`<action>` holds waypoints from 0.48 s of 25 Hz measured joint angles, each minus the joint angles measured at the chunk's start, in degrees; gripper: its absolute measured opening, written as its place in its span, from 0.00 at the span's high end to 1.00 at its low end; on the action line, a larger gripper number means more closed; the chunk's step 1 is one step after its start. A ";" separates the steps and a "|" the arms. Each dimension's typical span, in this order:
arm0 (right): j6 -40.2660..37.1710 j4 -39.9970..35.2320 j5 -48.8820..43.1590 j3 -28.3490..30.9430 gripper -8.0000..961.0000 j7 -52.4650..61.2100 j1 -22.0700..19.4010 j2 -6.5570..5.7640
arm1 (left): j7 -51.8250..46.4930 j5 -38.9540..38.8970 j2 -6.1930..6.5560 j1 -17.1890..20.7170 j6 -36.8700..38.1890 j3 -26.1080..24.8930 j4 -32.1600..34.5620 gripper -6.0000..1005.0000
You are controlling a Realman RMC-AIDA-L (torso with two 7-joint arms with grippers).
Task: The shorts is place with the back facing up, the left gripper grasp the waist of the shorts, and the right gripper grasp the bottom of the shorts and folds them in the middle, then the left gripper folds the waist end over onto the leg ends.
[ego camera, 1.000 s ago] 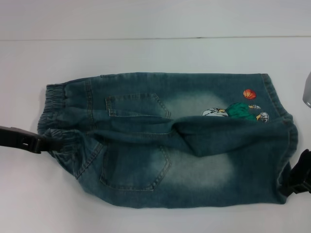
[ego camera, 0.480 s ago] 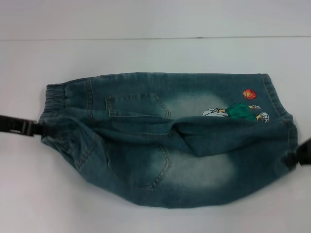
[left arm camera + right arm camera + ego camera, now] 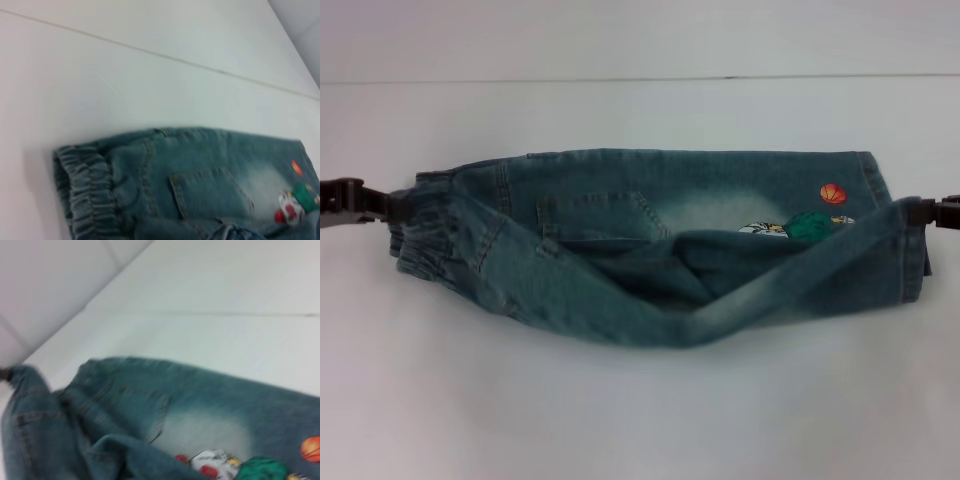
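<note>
Blue denim shorts [image 3: 650, 230] lie back up on the white table [image 3: 620, 420], waist to the left, leg ends to the right. My left gripper [image 3: 382, 205] is shut on the elastic waist [image 3: 420, 215] at the left edge. At the right edge my right gripper [image 3: 923, 212] is shut on the leg hem. The near half of the shorts hangs lifted between them, sagging over the far half. A cartoon print [image 3: 800, 228] and a back pocket [image 3: 600, 215] show on the far half. Both wrist views show the shorts [image 3: 200, 190] [image 3: 165, 425] and the right one also shows the tip of my left gripper.
A seam line [image 3: 640, 78] crosses the white table behind the shorts. Bare table surface lies in front of and behind the garment. A wall panel [image 3: 45, 285] shows in the right wrist view.
Both grippers have risen and moved toward the far side, carrying the near edge of the shorts up and over. The near pocket has rolled out of sight.
</note>
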 joint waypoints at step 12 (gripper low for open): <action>13.53 4.33 4.11 -0.17 0.96 -0.09 1.16 0.81 | -2.15 -2.53 -0.04 -0.11 -13.93 -0.68 -5.02 0.96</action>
